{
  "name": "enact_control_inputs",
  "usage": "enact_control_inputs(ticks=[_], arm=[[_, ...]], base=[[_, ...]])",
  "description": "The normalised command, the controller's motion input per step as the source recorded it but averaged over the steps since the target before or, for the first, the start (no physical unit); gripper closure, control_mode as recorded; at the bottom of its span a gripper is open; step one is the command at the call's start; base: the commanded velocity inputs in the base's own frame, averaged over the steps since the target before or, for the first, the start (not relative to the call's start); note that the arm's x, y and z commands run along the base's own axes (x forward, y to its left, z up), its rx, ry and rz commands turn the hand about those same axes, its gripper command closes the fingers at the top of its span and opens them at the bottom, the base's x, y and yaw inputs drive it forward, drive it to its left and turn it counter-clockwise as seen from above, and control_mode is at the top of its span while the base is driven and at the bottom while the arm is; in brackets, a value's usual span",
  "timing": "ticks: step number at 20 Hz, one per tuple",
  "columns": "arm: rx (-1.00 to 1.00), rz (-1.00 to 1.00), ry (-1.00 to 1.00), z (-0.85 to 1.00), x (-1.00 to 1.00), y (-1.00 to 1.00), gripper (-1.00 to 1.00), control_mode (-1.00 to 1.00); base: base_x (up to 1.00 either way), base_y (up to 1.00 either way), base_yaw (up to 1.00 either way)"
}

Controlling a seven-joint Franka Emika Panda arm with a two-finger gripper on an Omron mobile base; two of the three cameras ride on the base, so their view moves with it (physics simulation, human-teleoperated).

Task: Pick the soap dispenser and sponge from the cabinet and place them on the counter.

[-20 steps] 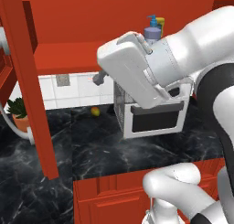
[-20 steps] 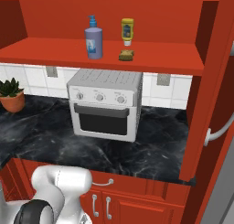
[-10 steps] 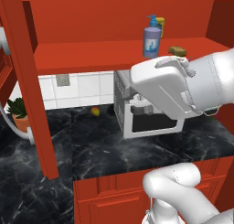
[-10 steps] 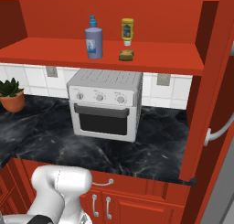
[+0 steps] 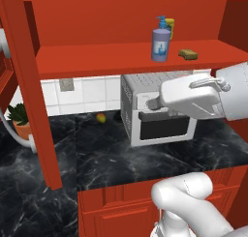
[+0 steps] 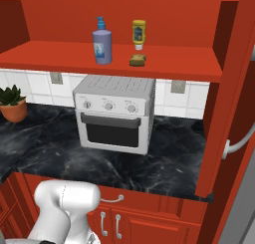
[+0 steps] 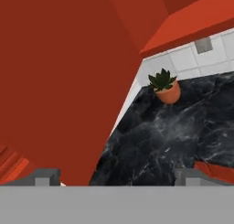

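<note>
Materials and finishes in the kitchen scene

The cabinet [image 6: 149, 63] looks like red painted wood, smooth and rather matt; the counter [image 6: 169, 163] is black stone like marble with white veins, with a slight gloss; the soap dispenser [image 6: 102, 43] seems smooth lavender plastic with a blue pump and a paper-like label; the sponge [image 6: 137, 60] looks rough, matt and porous; the yellow bottle [image 6: 138, 34] appears as smooth plastic; the toaster oven [image 6: 115, 113] has a pale matt metal-like body and a dark glossy door; the wall tiles [image 5: 92, 93] are white and smooth; the plant pot [image 7: 168, 94] looks like matt terracotta; the robot arm [image 5: 193, 98] has a white, glossy plastic shell.
</note>
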Motion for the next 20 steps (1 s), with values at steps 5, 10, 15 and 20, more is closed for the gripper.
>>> enact_control_inputs(ticks=[5, 10, 15, 20], arm=[[-0.16, 0.01, -0.1, 0.02, 0.0, -0.33, -1.0, -1.0], [-0.18, 0.0, -0.09, 0.0, 0.0, -0.41, -1.0, -1.0], [-0.14, 0.0, -0.14, 0.0, 0.0, -0.38, -1.0, -1.0], [-0.1, -0.02, -0.17, 0.0, 0.0, -0.28, -1.0, -1.0]], base=[[0.0, 0.0, 0.0], [0.0, 0.0, 0.0], [0.0, 0.0, 0.0], [0.0, 0.0, 0.0]])
